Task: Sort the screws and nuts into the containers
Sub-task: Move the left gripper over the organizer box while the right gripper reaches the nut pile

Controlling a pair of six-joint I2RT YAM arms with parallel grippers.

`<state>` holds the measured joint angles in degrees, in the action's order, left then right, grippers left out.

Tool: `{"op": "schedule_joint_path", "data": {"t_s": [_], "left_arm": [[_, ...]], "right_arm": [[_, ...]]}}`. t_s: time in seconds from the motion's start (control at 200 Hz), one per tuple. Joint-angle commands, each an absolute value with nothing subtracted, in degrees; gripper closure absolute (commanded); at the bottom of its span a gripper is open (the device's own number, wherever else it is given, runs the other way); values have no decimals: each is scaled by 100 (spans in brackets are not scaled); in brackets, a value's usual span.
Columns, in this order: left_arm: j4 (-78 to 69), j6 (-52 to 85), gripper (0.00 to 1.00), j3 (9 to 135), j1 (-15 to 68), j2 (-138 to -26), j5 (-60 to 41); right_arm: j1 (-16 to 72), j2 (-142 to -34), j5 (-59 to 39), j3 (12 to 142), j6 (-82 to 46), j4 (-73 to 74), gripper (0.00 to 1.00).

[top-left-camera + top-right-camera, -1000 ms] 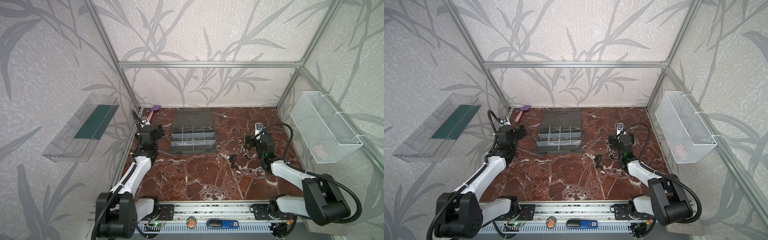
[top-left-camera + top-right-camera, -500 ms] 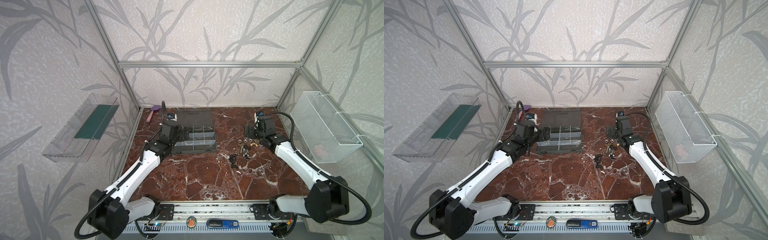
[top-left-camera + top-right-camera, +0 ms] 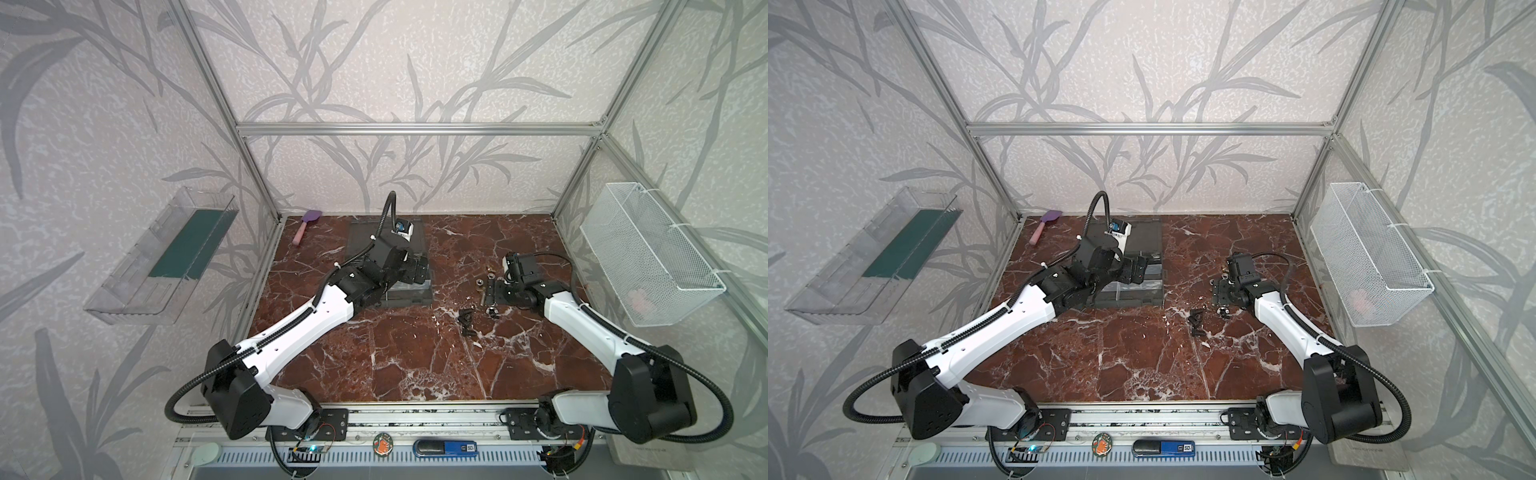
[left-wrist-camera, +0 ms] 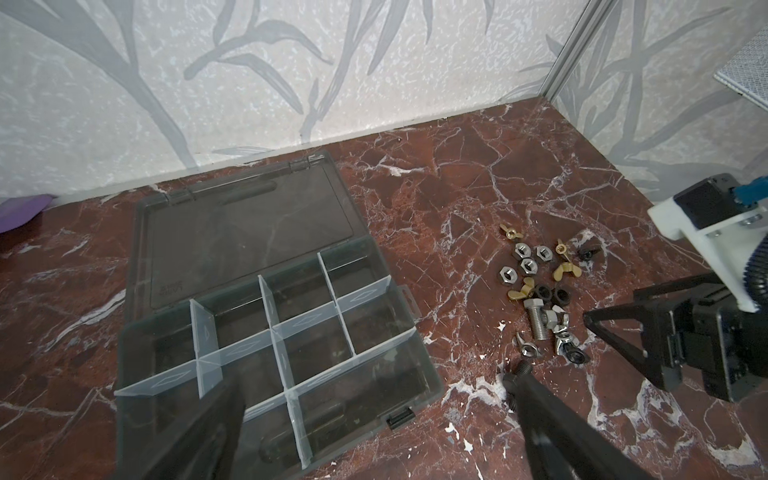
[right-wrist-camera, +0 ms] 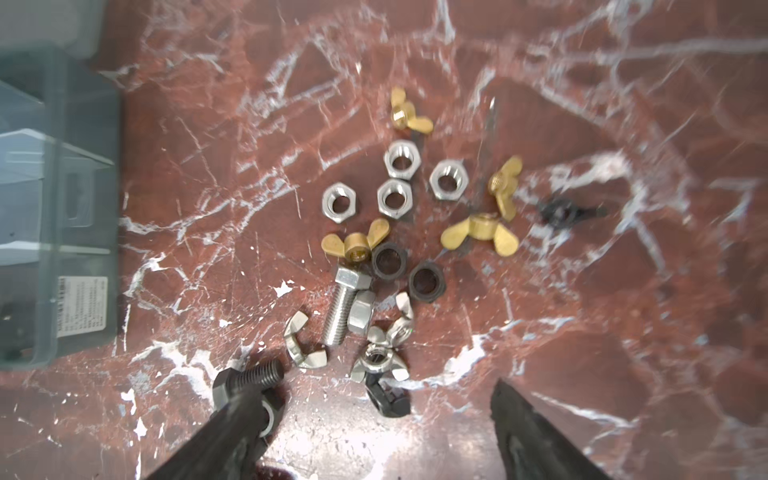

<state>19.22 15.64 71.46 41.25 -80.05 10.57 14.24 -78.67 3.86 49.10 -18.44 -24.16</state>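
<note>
The screws and nuts (image 5: 399, 160) lie in a loose pile on the marble floor: silver hex nuts, brass wing nuts (image 5: 480, 235), a silver bolt (image 5: 343, 307), black nuts (image 5: 388, 259) and silver wing nuts. My right gripper (image 5: 372, 392) hangs low over the pile's near edge, open, with a black nut (image 5: 388, 399) between its fingers and a black screw (image 5: 249, 376) beside one finger. In both top views the right gripper (image 3: 492, 291) (image 3: 1219, 291) is at the pile. The containers (image 4: 307, 336) are clear-divided compartments in the open grey case. My left gripper (image 4: 374, 378) hovers open over the case's front corner.
The case's lid (image 4: 245, 232) lies flat toward the back wall. A purple spatula (image 3: 309, 220) rests at the back left corner. A white wire basket (image 3: 648, 253) hangs on the right wall, and a clear tray with a green base (image 3: 166, 257) on the left wall.
The left arm has swung right, bringing its gripper from the left wall to above the case. The right gripper rose toward the back, then came down onto the pile, jaws narrowing slightly.
</note>
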Motion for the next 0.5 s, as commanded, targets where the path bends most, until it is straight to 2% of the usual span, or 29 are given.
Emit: {"op": "schedule_joint_path", "data": {"t_s": [0.0, 0.195, 0.295, 0.395, 0.5], "left_arm": [[1503, 1677, 1, 6801, 4148, -8061, 964], [1288, 1823, 0, 6491, 4148, -8302, 829], [1371, 1977, 0, 6385, 4157, -8332, 832], [1310, 1939, 1, 6309, 4275, -8353, 852], [1384, 1831, 1, 6393, 4385, -8410, 846]], "right_arm": [[1433, -8170, 159, 4862, -1912, -2326, 22], [1433, -8803, 132, 5121, -1698, -2347, 28], [1433, -9020, 20, 5199, -1670, -2206, 40], [1433, -9276, -48, 5374, -1623, -2207, 47], [1439, -9420, 1, 5547, -1552, -2252, 49]]}}
